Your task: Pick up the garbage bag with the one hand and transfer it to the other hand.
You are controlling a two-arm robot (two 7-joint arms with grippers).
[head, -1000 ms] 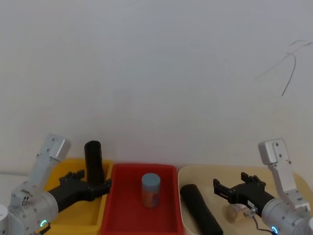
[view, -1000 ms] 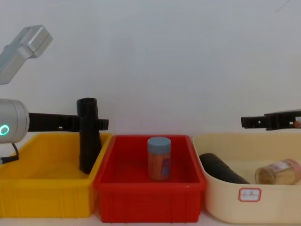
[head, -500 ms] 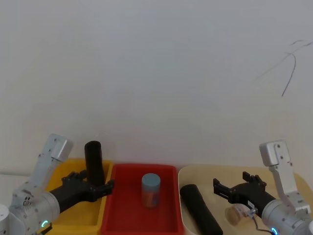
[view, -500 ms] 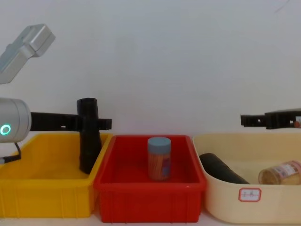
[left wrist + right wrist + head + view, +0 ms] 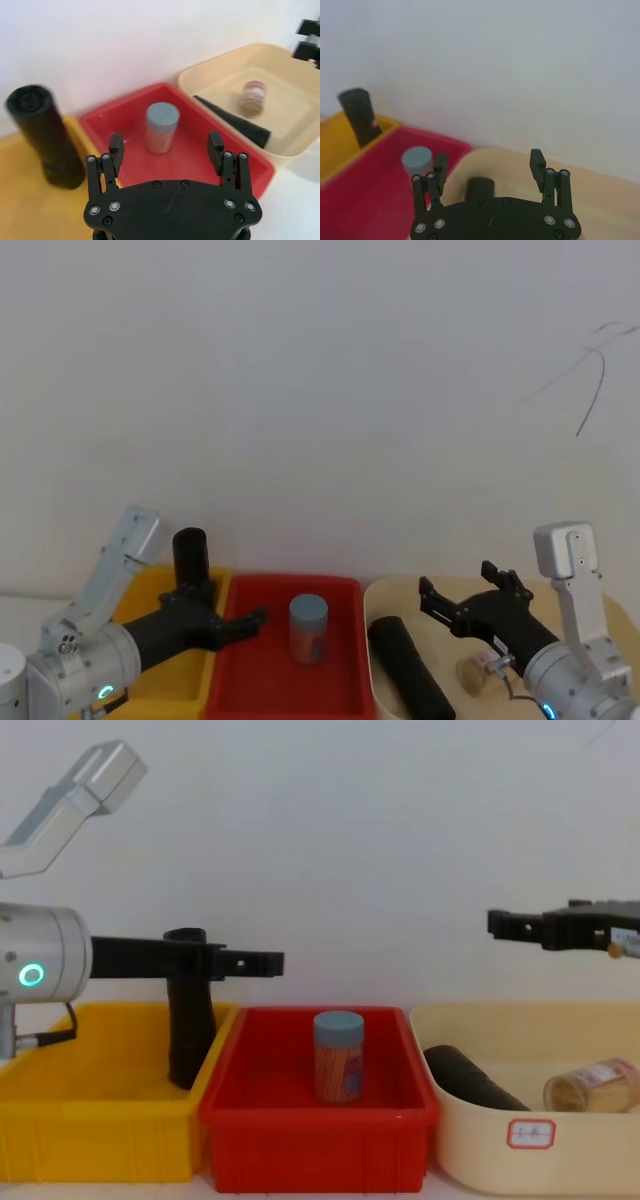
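since a second ago the left gripper [image 5: 166, 145] has swung past the garbage bag [image 5: 48, 136], jaws wide and empty, leaving it upright in the yellow bin [image 5: 90, 1092], while the right gripper [image 5: 489, 166] rises, open.

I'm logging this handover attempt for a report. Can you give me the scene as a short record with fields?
garbage bag: upright in yellow bin, not gripped
left gripper: open, beside the bag, tips over red bin
right gripper: open, above beige bin
red bin: blue-lidded jar, upright
beige bin: second black roll and clear jar, both lying down
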